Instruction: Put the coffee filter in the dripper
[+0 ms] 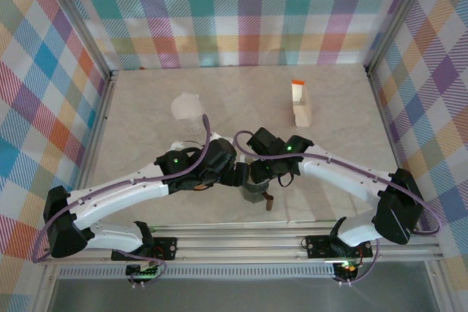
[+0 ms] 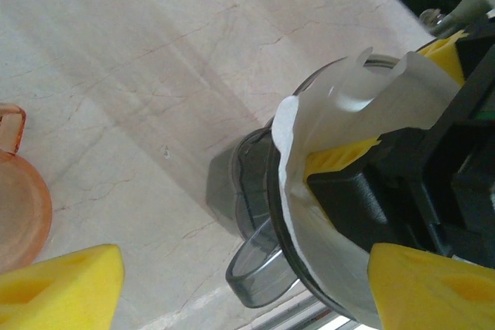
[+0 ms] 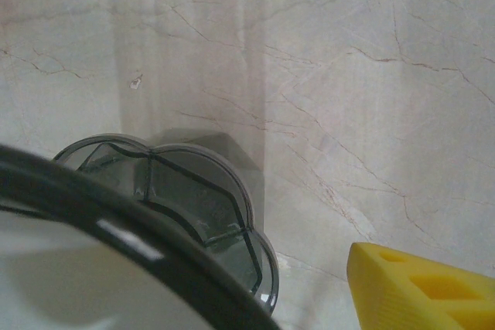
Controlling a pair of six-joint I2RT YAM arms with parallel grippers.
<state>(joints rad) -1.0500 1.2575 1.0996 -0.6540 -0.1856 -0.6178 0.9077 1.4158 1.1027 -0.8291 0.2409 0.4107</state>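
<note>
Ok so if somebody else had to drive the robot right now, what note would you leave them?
Left gripper: open, beside the dripper, holding nothing.
Right gripper: jaws apart, one finger inside the filter.
Things: the dripper is on the table between the arms. The filter is in it, with its top edge sticking up unevenly.
Done: filter in the dripper.
To do: probably press the filter flat, then lift both grippers away.

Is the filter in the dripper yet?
In: the left wrist view shows the white filter lining the dripper inside its rim.
</note>
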